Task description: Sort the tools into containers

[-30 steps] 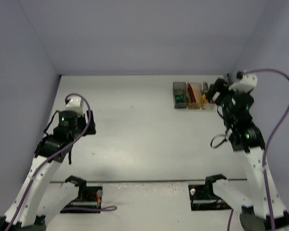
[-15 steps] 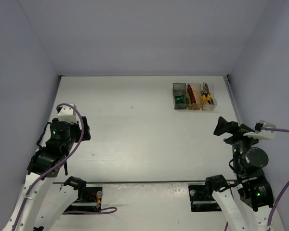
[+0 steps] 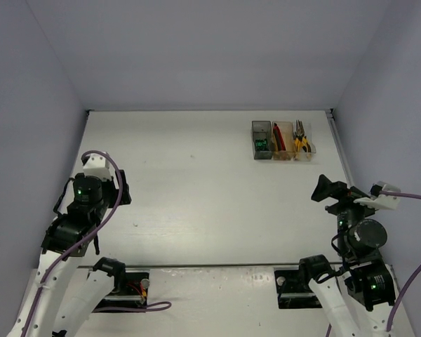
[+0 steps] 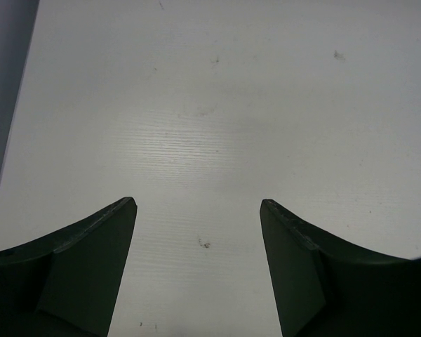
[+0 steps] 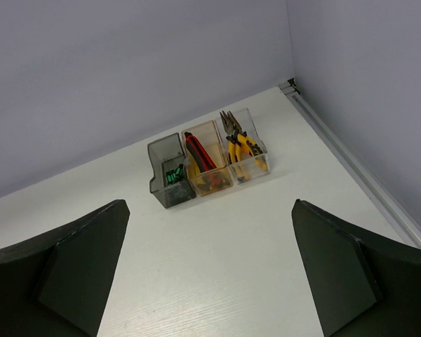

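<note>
The right arm has pulled back toward the near edge. The left gripper [image 4: 198, 203] hangs over the white bench [image 3: 196, 182], jaws open. Far right stand three bins: small green parts [image 5: 173, 174] in the smoky grey plastic bin [image 5: 161, 151], a red utility knife [image 5: 196, 151] in the amber bin [image 5: 216, 184], yellow-handled pliers [image 5: 237, 142] in the clear bin [image 5: 258, 166]. The right gripper [image 5: 208, 205] has its jaws wide open.

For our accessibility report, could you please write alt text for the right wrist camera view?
At the table's far end stand a dark grey bin with green parts, an amber bin with a red knife and a clear bin with yellow pliers, side by side. The open right end effector frames the foreground.
</note>
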Controlling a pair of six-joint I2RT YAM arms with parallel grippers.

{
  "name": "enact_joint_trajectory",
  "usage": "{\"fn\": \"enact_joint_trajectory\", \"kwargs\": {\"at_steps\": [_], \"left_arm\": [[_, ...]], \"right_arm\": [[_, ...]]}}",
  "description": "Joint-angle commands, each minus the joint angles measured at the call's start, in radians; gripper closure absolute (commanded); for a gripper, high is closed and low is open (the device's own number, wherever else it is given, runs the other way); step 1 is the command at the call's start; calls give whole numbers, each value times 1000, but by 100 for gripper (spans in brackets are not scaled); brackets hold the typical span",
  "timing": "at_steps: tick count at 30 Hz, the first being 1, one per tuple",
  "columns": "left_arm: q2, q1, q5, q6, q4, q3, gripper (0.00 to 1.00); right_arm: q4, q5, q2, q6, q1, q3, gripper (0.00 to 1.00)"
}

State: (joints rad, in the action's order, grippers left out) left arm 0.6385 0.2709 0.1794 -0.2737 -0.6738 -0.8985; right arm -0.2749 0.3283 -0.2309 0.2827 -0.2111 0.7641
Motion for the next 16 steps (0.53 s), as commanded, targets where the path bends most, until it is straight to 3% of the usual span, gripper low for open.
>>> {"fn": "enact_joint_trajectory", "kwargs": {"at_steps": [1,16], "left_arm": [[27,-22,-47,-16,66,-5,32],[58,-50,-91,-18,72,-3,32]], "right_arm": [[57,17,-44,21,-8,-3,0],[54,6,-64,14,-8,3,0]]}}
